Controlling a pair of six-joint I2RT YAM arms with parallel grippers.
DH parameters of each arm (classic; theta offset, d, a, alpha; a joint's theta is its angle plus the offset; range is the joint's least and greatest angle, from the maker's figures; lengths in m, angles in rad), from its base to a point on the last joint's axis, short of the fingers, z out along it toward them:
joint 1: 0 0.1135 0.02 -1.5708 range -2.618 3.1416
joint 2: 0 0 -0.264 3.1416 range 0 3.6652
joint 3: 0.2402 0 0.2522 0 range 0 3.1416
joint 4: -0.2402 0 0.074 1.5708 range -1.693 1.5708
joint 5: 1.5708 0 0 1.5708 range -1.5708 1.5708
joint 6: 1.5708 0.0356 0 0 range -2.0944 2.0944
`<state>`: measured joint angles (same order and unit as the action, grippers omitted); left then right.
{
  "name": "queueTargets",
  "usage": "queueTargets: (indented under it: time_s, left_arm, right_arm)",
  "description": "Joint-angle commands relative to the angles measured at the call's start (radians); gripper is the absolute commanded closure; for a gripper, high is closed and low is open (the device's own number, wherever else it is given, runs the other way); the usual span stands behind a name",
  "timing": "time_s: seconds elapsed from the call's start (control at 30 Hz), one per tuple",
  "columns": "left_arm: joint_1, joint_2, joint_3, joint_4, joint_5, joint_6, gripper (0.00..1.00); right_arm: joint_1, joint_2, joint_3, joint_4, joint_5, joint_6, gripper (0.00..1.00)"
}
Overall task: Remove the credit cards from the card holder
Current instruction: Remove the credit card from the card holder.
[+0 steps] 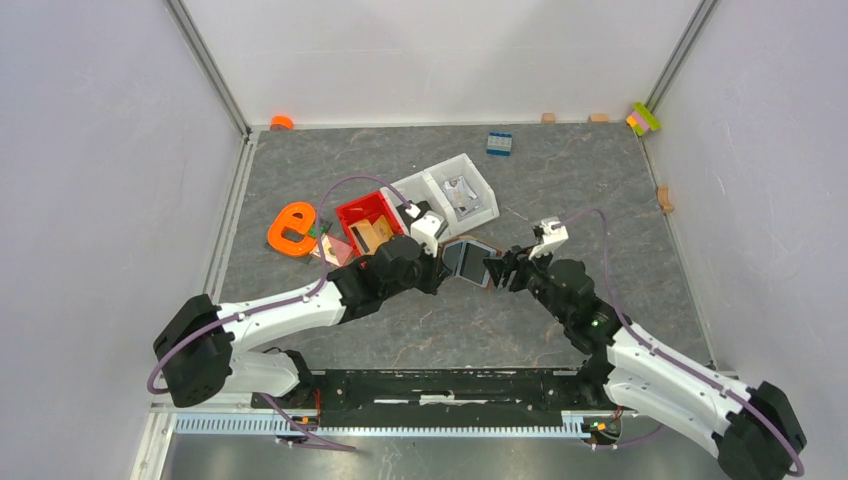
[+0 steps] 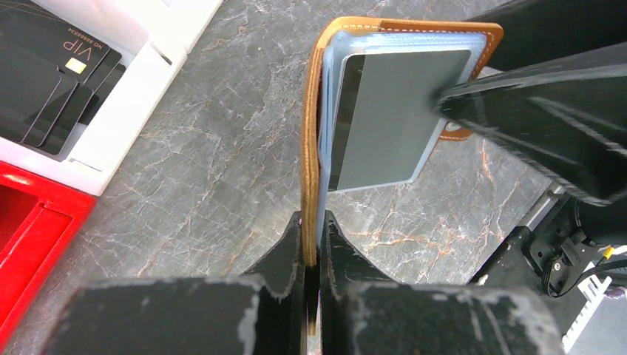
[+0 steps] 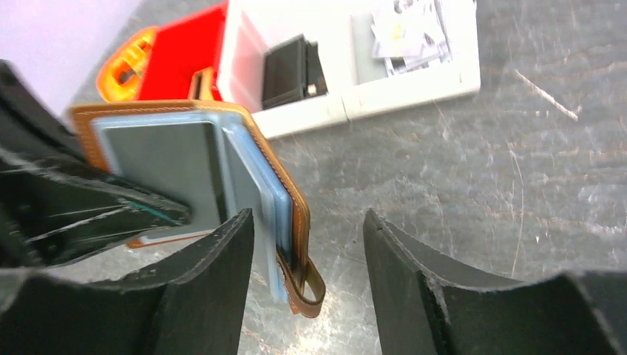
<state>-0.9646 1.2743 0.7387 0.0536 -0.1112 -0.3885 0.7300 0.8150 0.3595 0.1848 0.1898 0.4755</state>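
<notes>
Left claw [image 2: 312,244] clenched on holder's [image 2: 313,133] tan cover; holder open, mid-surface [image 2: 207,170]. Right claw [image 3: 307,237] released, jaws astride the strap edge. Grey card [image 2: 392,118] sleeved, not yet out. Extraction seems barely begun.

Tan card holder [image 2: 312,148] open, upright; grey card [image 2: 395,118] tucked inside.

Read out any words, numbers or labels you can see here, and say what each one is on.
"VIP": upside down on the top black card in the white bin.
Beside it, a line starting "NO" with digits: too small to read surely.
Printed paper in the neighbouring white compartment: blurred, unreadable.
Card holder and its grey card: no text visible.
</notes>
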Motion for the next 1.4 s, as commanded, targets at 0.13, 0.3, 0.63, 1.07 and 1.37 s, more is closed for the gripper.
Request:
queueTargets:
  time_s: [0.13,0.3,0.63,1.07,1.37]
  left_arm:
    - [0.030,-0.016,0.005,0.055,0.051,-0.042,0.98]
    - [0.050,-0.046,-0.023,0.112,0.141,-0.050,0.98]
    - [0.050,-0.127,-0.103,0.290,0.347,-0.048,0.98]
    - [0.052,-0.151,-0.137,0.398,0.488,-0.067,0.98]
    - [0.107,-0.189,-0.185,0.458,0.487,-0.133,0.98]
  right_arm:
    - [-0.001,-0.214,-0.153,0.315,-0.182,-0.081,0.47]
    - [-0.001,-0.232,-0.188,0.428,-0.310,-0.080,0.52]
    - [-0.002,-0.164,-0.116,0.363,-0.359,-0.061,0.74]
    - [-0.004,-0.174,-0.095,0.358,-0.424,-0.058,0.71]
    - [-0.063,-0.167,-0.111,0.389,-0.491,-0.013,0.70]
